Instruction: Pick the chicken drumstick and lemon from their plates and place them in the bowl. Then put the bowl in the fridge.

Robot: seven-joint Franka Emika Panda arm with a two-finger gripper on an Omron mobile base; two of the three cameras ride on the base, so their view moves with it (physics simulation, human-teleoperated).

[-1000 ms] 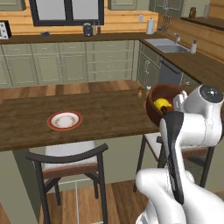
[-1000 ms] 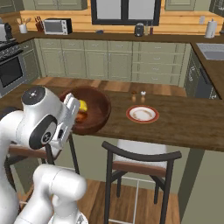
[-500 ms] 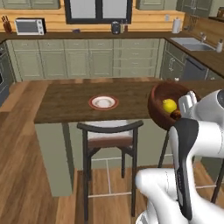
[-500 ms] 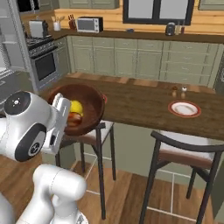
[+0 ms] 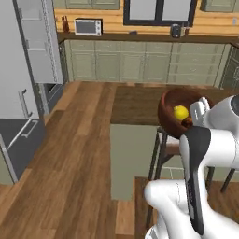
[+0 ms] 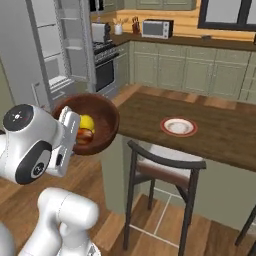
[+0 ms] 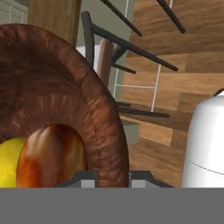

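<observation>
— How's the arm set?
— Raised, gripper (image 7: 113,175) pinching the bowl (image 6: 102,117) by its rim, clear of the counter (image 6: 220,130).
— Contents?
— The lemon (image 5: 180,112) and the chicken drumstick (image 7: 50,153) lie inside, beside the fingers.

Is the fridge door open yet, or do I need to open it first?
Open. The fridge shows its white interior and shelves in the right base view, with its door swung out.
</observation>
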